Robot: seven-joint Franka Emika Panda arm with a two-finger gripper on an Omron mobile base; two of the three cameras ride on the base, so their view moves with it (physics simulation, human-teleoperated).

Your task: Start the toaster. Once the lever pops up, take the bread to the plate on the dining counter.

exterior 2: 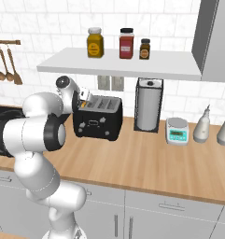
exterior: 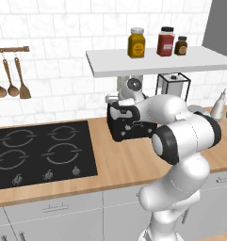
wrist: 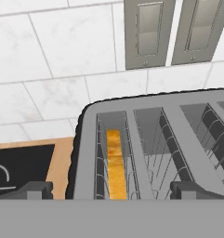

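My hand point(wrist: 108, 188) hangs over the black boxy four-slot toaster point(exterior 2: 98, 117), fingers spread wide apart and holding nothing. The golden-crusted bread slice point(wrist: 115, 162) sits deep in the slot nearest the hob side. The toaster stands on a light-wood worktop point(exterior 2: 146, 158) against a white tiled wall point(exterior: 58, 28), beside a black hob point(exterior: 39, 153). A white shelf point(exterior 2: 123, 65) above carries three jars point(exterior 2: 126, 43); their labels are too blurred to read
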